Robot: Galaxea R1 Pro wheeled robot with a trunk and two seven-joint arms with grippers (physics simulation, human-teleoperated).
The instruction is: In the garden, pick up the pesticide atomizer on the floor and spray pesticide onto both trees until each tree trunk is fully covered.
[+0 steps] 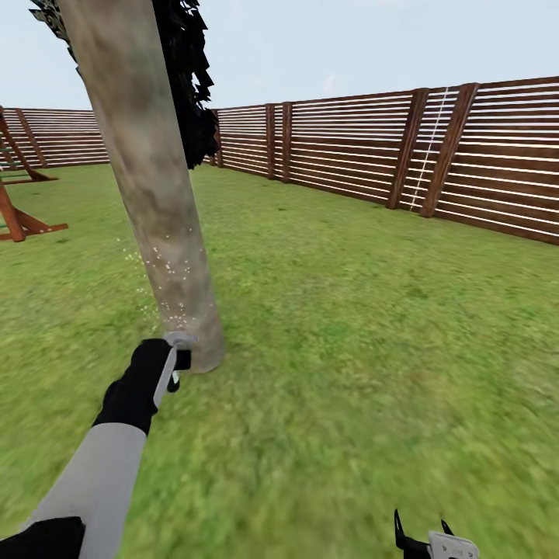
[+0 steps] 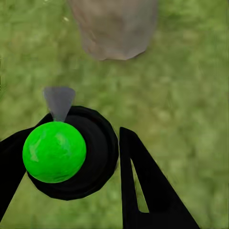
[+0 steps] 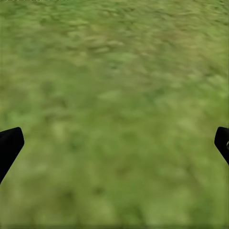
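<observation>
One tree rises at the left of the head view, its pale mottled tree trunk (image 1: 147,171) leaning slightly under dark foliage (image 1: 190,85). My left gripper (image 1: 168,366) is shut on the pesticide atomizer (image 1: 180,341), held just short of the trunk's base. Whitish specks of pesticide (image 1: 167,283) dot the lower trunk. In the left wrist view the atomizer (image 2: 55,151) shows a green ball on a black disc with a grey nozzle aimed at the trunk (image 2: 114,28). My right gripper (image 1: 423,534) hangs open over the grass floor (image 1: 349,326), holding nothing.
A brown slatted wooden fence (image 1: 373,147) bounds the lawn at the back and right. A red-brown wooden frame (image 1: 19,221) stands at the far left. Open grass stretches to the right of the trunk.
</observation>
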